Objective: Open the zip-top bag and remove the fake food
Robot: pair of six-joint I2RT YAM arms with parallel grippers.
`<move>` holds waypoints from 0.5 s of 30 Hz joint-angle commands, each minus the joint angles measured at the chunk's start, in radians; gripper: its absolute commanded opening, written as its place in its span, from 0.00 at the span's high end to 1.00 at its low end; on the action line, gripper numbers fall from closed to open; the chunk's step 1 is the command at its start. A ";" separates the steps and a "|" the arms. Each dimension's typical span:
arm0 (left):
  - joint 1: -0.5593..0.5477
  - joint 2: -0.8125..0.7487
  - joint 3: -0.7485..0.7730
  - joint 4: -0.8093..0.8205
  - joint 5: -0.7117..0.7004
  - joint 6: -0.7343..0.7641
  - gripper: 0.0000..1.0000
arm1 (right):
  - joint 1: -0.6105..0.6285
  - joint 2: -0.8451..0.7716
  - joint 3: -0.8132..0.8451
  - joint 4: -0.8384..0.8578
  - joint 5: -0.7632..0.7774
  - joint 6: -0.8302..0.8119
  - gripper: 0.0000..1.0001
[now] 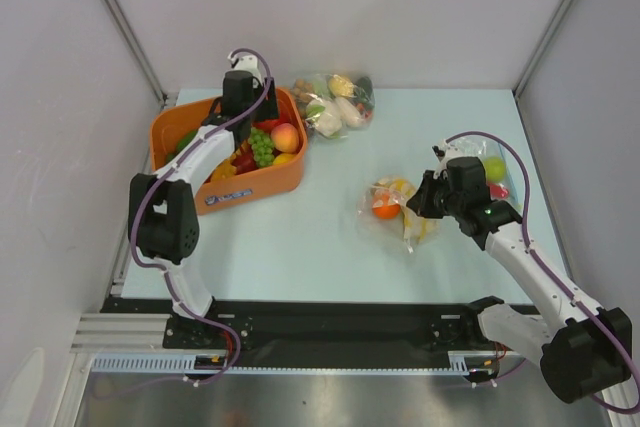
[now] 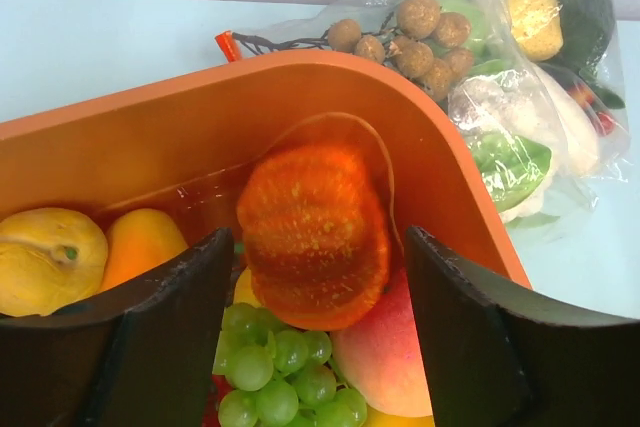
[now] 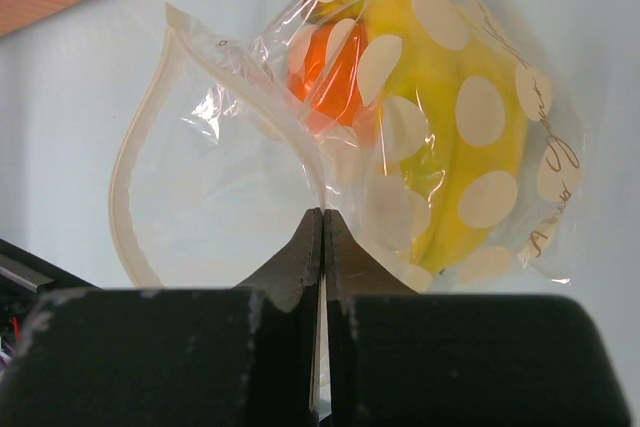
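Landmark: orange bin (image 1: 255,187), on the table (image 1: 300,257) at the far left.
Zip-top bag position: the zip-top bag (image 3: 470,117) is held up by its mouth over the table, right of the bin and well apart from it, nearer the arm bases.
Bag orientation: the right wrist view shows the mouth parted. Its pale zip rim forms a loop on the side towards the near table edge. The spotted body extends away on the other side.
Contents: a yellow banana (image 3: 440,77) and an orange (image 3: 330,82) are inside the film, touching each other.
Banana long axis: runs from just beside the right gripper away towards the bin side, slightly tilted.
Right gripper: the right gripper (image 3: 322,222) is closed, pinching the bag film at the edge of the mouth.
Left gripper: the left gripper (image 2: 320,247) is above the bin interior with its jaws apart.
Between the left jaws: a ridged orange piece (image 2: 310,197) leans on the bin's inner wall, with a gap on each side.
Bin contents below: green grapes (image 2: 285,372) and a peach (image 2: 385,357).
Second bag: a second bag (image 1: 335,102) of food lies just beyond the bin's far right corner.
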 commanded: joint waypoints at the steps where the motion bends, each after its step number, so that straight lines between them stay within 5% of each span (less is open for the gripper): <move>1: 0.007 -0.022 0.041 0.020 -0.025 0.022 0.26 | -0.006 -0.012 -0.001 0.000 0.006 -0.009 1.00; 5: 0.007 -0.030 0.039 0.014 -0.029 0.029 0.18 | -0.006 -0.006 -0.001 0.004 0.004 -0.008 1.00; 15: -0.026 -0.174 -0.026 0.041 -0.023 0.036 0.23 | -0.007 -0.015 0.020 -0.005 0.010 -0.016 1.00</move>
